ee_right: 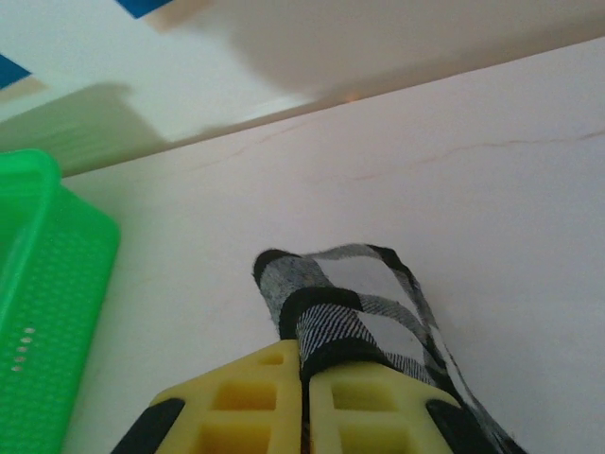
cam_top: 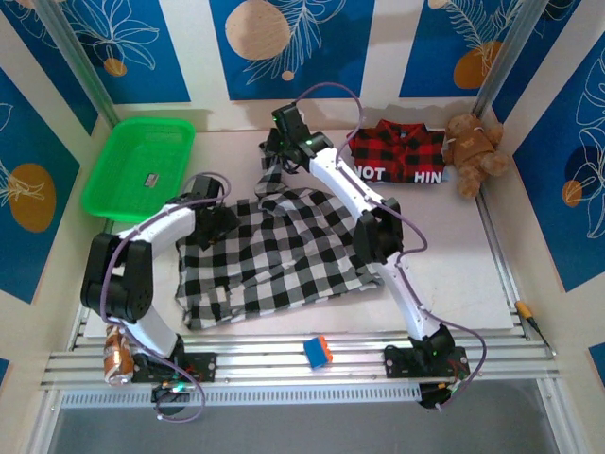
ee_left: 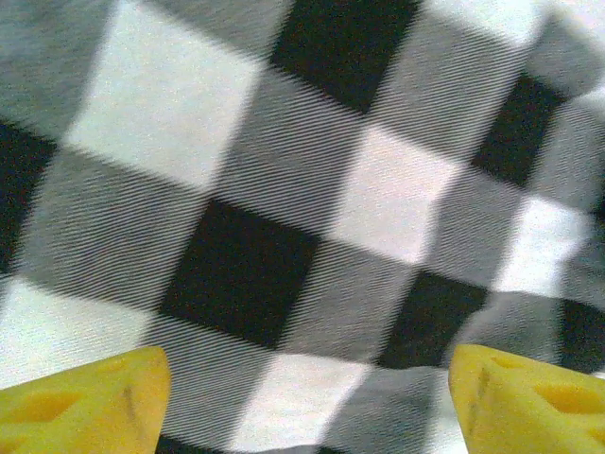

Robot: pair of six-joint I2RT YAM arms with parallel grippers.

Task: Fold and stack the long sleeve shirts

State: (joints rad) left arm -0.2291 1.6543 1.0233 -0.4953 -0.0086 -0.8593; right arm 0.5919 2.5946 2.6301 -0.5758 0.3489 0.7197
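Note:
The black-and-white checked long sleeve shirt (cam_top: 274, 260) lies spread across the middle of the table. My right gripper (cam_top: 276, 151) is at the back, its yellow fingers (ee_right: 236, 407) shut on the end of a checked sleeve (ee_right: 354, 303), which sticks out past the tips (ee_right: 305, 378) well above the table. My left gripper (cam_top: 227, 224) hovers low over the shirt's left part. Its yellow fingertips (ee_left: 85, 402) stand wide apart over the checked cloth (ee_left: 246, 265), with nothing between them (ee_left: 307, 407). The red-and-black plaid shirt (cam_top: 402, 151) lies folded at the back right, white letters showing.
A green plastic basket (cam_top: 140, 165) stands at the back left, close to the right gripper's left side (ee_right: 38, 303). A brown teddy bear (cam_top: 475, 147) sits beside the red shirt. A small blue and orange object (cam_top: 318, 351) rests on the front rail.

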